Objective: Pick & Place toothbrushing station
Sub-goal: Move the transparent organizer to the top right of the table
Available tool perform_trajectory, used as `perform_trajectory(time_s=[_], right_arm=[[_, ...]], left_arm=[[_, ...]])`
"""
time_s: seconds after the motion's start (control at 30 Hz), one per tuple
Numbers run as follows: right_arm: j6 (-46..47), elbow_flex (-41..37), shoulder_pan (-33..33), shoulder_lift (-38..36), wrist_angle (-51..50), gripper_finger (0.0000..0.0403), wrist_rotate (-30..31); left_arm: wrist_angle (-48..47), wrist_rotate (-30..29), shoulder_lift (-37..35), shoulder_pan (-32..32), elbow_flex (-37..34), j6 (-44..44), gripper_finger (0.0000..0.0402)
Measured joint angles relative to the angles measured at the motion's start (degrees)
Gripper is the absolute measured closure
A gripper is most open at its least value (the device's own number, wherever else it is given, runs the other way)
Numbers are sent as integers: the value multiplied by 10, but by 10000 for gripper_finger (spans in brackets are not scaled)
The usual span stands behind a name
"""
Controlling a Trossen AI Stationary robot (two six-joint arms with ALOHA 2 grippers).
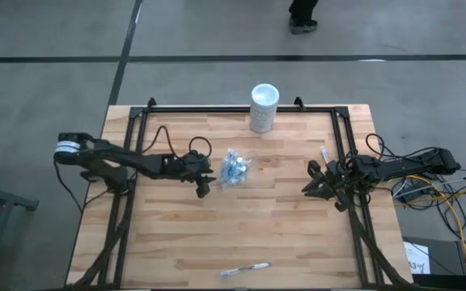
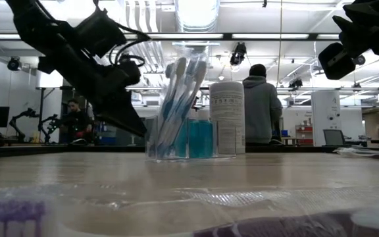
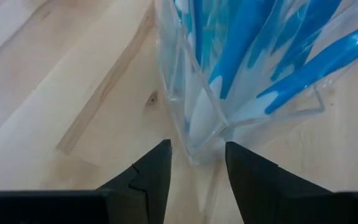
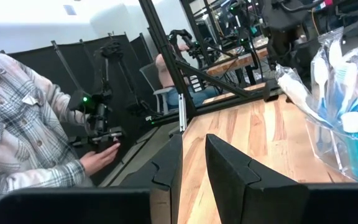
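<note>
— Where is the left pincer (image 1: 204, 184) found?
— Left of the clear cup (image 1: 235, 167) of toothbrushes (image 2: 176, 99) at mid-tabletop (image 1: 241, 234), its fingers parted, nothing grasped.
— And the right pincer (image 1: 317, 179)?
— At the right edge, fingers slightly parted, nothing gripped.

A wooden table (image 1: 217, 234) with a black frame along its edges. At the far edge stands a white cylinder (image 1: 264, 107), upright, label facing the near side. Beyond the table a person in a grey hoodie (image 2: 262, 108) stands, back turned. Off to one side, a person in a plaid shirt (image 4: 23, 137) holds a hand near a small black device (image 4: 101, 127).
</note>
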Motion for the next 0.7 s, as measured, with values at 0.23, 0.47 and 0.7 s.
perform_trajectory(time_s=[0.23,0.47,0.7], right_arm=[[0,0,0,0,0,335,0],[0,0,0,0,0,335,0],[0,0,0,0,0,335,0]], left_arm=[[20,0,65,1,37,26,246],[22,0,112,8,84,87,245],[21,0,133,24,123,137,246]])
